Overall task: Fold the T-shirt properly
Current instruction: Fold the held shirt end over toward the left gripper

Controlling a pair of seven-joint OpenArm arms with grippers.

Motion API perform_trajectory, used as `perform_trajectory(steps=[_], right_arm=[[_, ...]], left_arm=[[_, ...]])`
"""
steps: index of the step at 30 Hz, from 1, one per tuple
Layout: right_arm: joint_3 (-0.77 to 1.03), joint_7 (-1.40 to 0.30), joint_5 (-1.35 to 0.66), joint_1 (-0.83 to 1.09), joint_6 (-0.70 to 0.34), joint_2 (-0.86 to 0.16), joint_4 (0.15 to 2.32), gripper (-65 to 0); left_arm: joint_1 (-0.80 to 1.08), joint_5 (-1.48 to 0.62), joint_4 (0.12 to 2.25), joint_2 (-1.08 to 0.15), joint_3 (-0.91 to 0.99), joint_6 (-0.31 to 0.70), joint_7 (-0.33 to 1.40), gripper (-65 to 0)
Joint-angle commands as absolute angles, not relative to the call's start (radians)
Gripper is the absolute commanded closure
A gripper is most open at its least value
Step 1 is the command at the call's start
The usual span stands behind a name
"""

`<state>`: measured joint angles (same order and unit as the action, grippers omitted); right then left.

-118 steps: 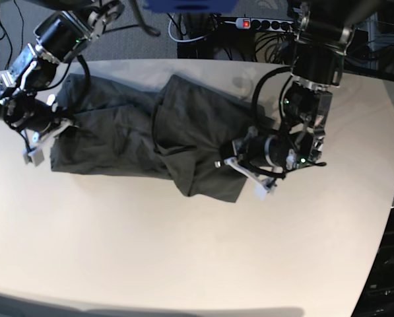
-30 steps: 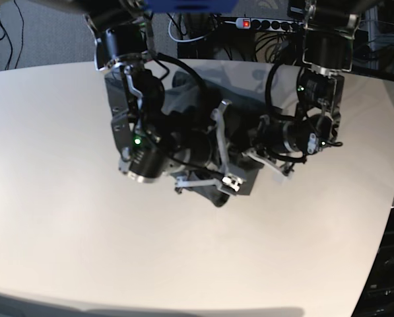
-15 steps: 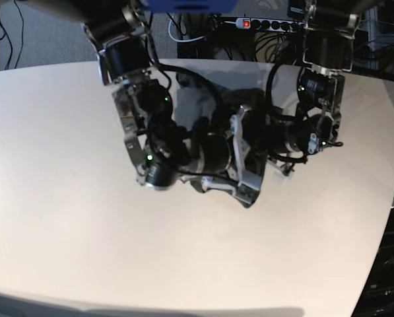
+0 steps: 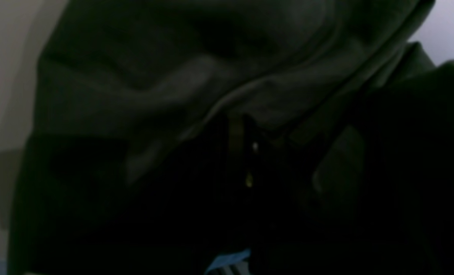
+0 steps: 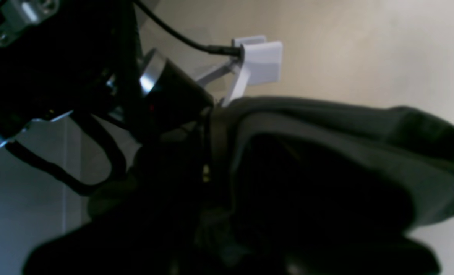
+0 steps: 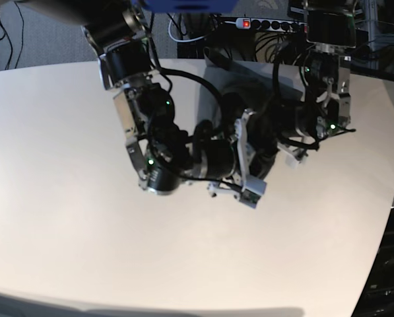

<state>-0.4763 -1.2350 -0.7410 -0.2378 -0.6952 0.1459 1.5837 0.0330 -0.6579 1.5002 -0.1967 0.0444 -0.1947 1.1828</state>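
**Base view: both arms crowd over the bunched shirt**

Base view shows the right gripper [image 6: 249, 188] and left gripper [image 6: 295, 153] close together, each pinched shut on the T-shirt [image 6: 213, 105]. Only the wrist views show its dark folds [image 4: 211, 76] up close, above the table [image 5: 345, 49]. Seconds earlier it lay spread wide; now it is gathered at the far edge.

Both wrist views are dim, soft and underexposed, the dark grey thin-fabric T-shirt [image 4: 196, 88] nearly black. The base view is bright and sharp, its pale curved worktop [image 6: 65, 218] bending at the edges.
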Motion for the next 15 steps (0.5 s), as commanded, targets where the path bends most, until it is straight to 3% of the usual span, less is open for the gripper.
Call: perform_trajectory(steps=[1,15], right_arm=[[-0.475,-1.204,-0.759,-0.265,-0.698,0.157,1.6,-0.9],[-0.475,-1.202,-0.757,-0.278,-0.698,0.147,1.593,-0.9]], left_arm=[[0.039,-0.579,1.498,-0.209,0.051,-0.217,1.208,-2.3],[0.035,-0.619,1.538,-0.202,0.053,-0.216,1.193,-2.3]])
